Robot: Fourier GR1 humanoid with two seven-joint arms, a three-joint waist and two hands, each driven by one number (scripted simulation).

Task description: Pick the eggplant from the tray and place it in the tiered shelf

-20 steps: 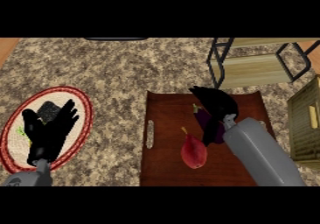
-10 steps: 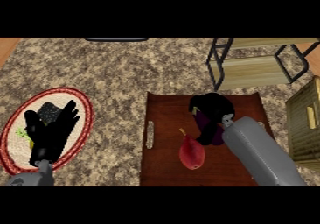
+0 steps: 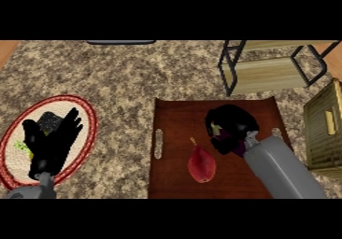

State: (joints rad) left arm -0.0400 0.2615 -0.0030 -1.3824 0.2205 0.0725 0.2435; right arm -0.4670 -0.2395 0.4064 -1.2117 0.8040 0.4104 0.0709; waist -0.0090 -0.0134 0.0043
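Curled over the eggplant (image 3: 227, 138) on the tray (image 3: 175, 140), the right hand (image 3: 232, 122) looks closed on it, shelf (image 3: 270, 65) at 1 o'clock.

A red pear-shaped fruit (image 3: 201, 164) lies on the wood. A red-rimmed plate (image 3: 88, 122) with food sits at the counter's (image 3: 132, 74) left; a wooden crate (image 3: 329, 126) stands far right.

Kitchen, speckled granite counter (image 3: 132, 79), wooden tray (image 3: 175, 126) w/ veg, plate (image 3: 84, 116), tiered shelf (image 3: 270, 70)
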